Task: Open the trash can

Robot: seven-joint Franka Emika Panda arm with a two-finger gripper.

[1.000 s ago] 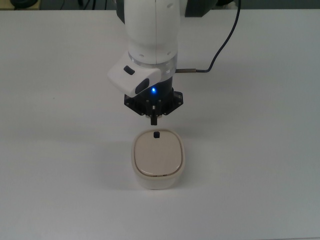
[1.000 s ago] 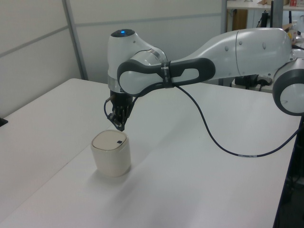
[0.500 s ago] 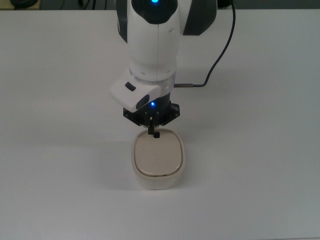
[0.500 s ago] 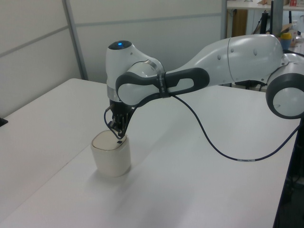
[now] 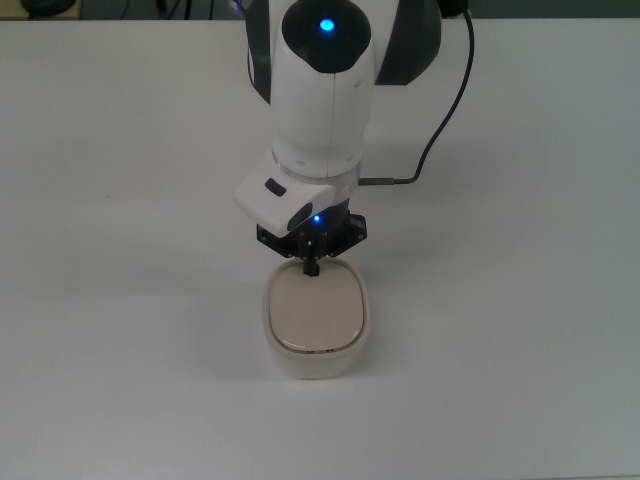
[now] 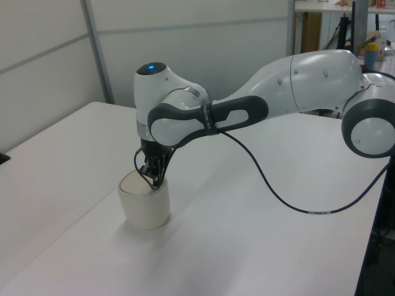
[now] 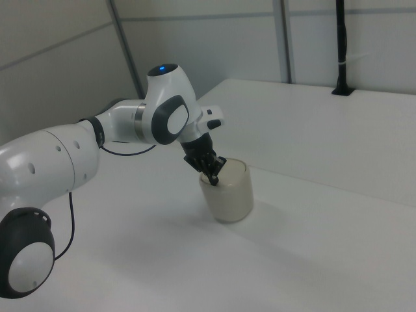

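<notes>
Cream bin stands mid-table, lid flat. Gripper, fingers pressed together, sits right over the lid's far edge in the top view, where the button would lie; the move is likely straight down.

White table under my reach, matte, bare surface; also visible in left view and right view. Pale wall panels behind table, grey vertical strut at left view's left. Black post standing on table's far edge in right view. Cluttered shelving at left view's upper right.
</notes>
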